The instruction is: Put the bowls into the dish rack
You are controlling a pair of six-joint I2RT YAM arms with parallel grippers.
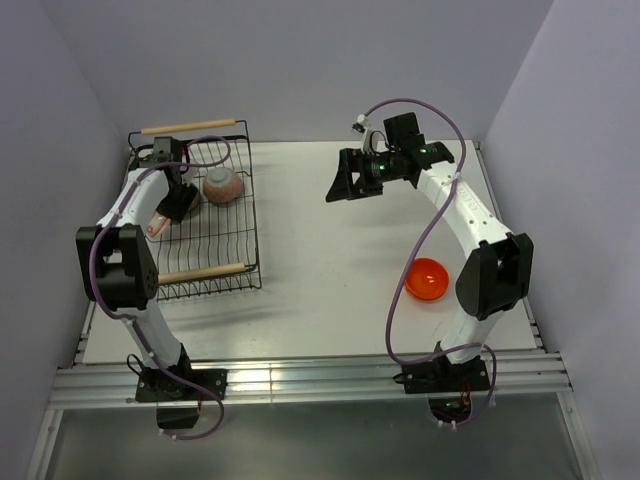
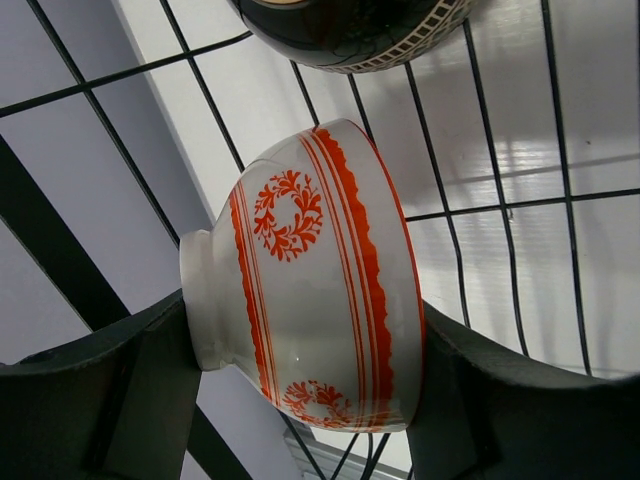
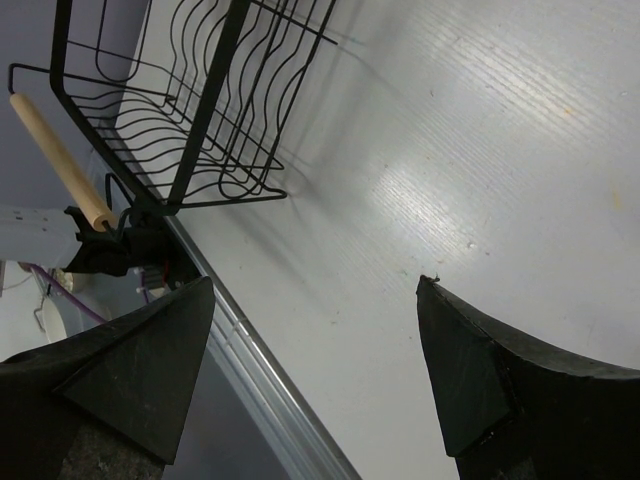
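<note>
My left gripper [image 1: 172, 207] is inside the black wire dish rack [image 1: 215, 262], shut on a red-and-white patterned bowl [image 2: 310, 270] that lies on its side between the fingers [image 2: 140, 400]. That bowl shows as a pale patch in the top view [image 1: 156, 224]. A pinkish, speckled bowl [image 1: 222, 185] sits in the rack's far part; a black bowl with a patterned band shows in the left wrist view [image 2: 350, 30]. A glossy orange bowl [image 1: 428, 278] sits on the table beside the right arm. My right gripper [image 1: 345, 186] is open and empty above the table's far middle. A tan-brown bowl is partly in view behind my left gripper.
The rack has wooden rod handles at its far end [image 1: 190, 126] and near end [image 1: 202, 272]. The right wrist view shows the rack [image 3: 215, 110], one handle [image 3: 60, 160] and the table's metal edge rail [image 3: 270, 400]. Grey walls close in the table on three sides.
</note>
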